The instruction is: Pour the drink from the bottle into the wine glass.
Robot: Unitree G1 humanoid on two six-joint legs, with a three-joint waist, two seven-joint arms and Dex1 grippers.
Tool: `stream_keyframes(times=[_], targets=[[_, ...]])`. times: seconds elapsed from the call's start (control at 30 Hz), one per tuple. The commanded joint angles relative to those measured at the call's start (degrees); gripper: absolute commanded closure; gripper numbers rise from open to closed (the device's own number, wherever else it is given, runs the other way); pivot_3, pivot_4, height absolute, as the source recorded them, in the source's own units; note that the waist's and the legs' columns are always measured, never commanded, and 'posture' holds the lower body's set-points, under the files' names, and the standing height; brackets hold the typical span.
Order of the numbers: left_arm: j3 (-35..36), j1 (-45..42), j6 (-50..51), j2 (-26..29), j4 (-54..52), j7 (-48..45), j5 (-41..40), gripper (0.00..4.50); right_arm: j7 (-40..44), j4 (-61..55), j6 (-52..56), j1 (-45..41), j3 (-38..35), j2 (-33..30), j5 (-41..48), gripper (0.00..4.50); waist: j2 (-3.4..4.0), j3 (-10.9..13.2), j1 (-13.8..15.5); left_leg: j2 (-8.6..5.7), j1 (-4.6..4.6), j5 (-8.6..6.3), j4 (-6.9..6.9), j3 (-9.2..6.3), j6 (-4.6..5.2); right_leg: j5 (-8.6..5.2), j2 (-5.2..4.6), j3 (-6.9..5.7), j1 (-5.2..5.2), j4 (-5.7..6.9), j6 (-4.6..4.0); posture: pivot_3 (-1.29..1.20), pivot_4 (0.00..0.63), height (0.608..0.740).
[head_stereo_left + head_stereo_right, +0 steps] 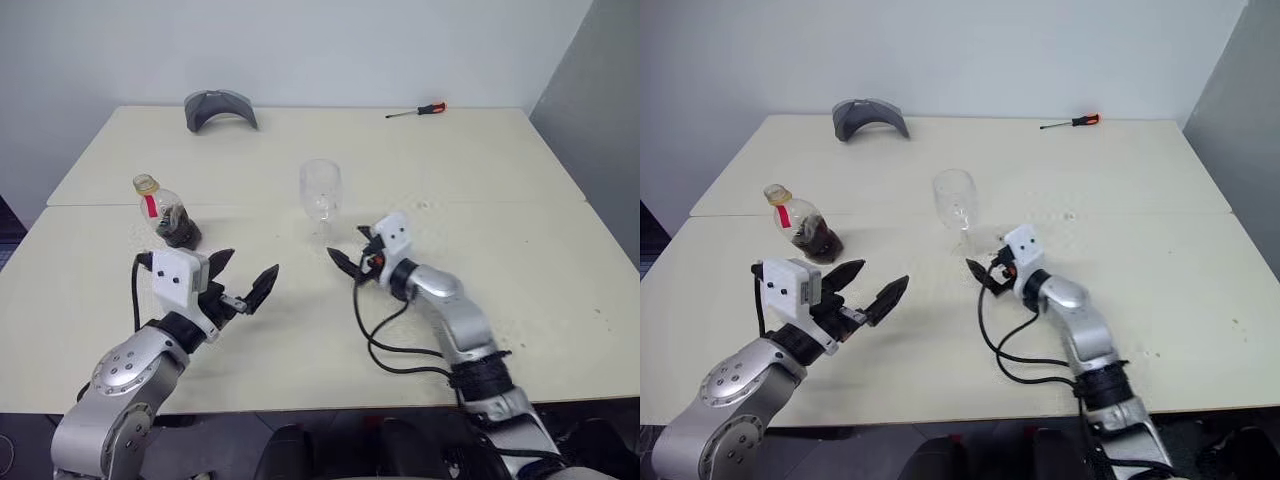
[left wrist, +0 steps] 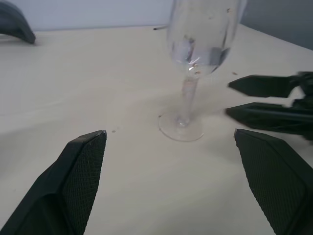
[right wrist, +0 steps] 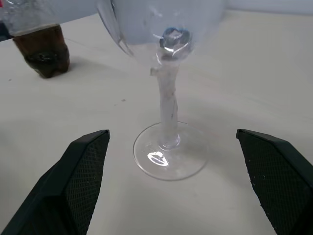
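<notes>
My right claw (image 1: pixel 350 262) stands spread wide and empty, just short of the wine glass (image 1: pixel 320 190) at my 12 o'clock, leaving the upright, empty glass free for pouring. My left claw (image 1: pixel 243 280) gapes wide too, holding nothing. The bottle (image 1: pixel 165 213), uncapped with some dark drink (image 1: pixel 180 229) inside, waits at 10 o'clock. The pale tabletop (image 1: pixel 520 230) also bears a screwdriver (image 1: pixel 417 111) at 1 o'clock and a grey curved object (image 1: pixel 220 108) by the white wall
</notes>
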Motion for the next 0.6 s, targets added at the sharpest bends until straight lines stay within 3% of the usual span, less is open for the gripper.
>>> stream_keyframes(times=[0.03,0.13,0.3,0.6], targets=[[2.3,0.07,-1.95,-1.49,1.68,3.67,2.96,0.0,4.79,-12.25,5.33,4.25,-1.67,-5.51,4.7,0.08,0.0,0.0,0.04,0.0,0.0,0.0,0.0,-0.01,0.01,0.0,0.0,-0.01,0.0,0.0,0.0,0.0,0.15,0.74],[3.59,-0.24,-2.77,-2.28,4.35,6.13,5.5,0.0,7.46,-17.75,8.57,6.49,-3.13,-9.46,8.96,0.08,-0.03,0.02,0.09,-0.02,-0.01,-0.01,0.0,-0.03,0.02,0.0,0.0,-0.02,0.01,-0.02,0.0,0.0,0.15,0.74],[6.81,-2.43,-6.29,-3.15,10.24,10.28,10.07,0.0,16.86,-25.27,13.02,8.72,-8.77,-14.74,24.36,0.08,-0.04,0.03,0.02,0.0,0.01,-0.01,-0.03,-0.06,0.03,-0.01,0.04,-0.04,0.01,-0.03,0.0,0.0,0.15,0.74],[8.39,-7.17,-12.07,-3.0,17.28,12.43,14.93,0.0,16.01,-29.99,16.24,6.86,-10.78,-17.58,33.41,0.08,-0.12,0.04,0.19,-0.02,0.0,-0.02,-0.01,-0.08,0.03,-0.01,0.03,-0.06,0.05,-0.04,0.0,0.0,0.15,0.74]])
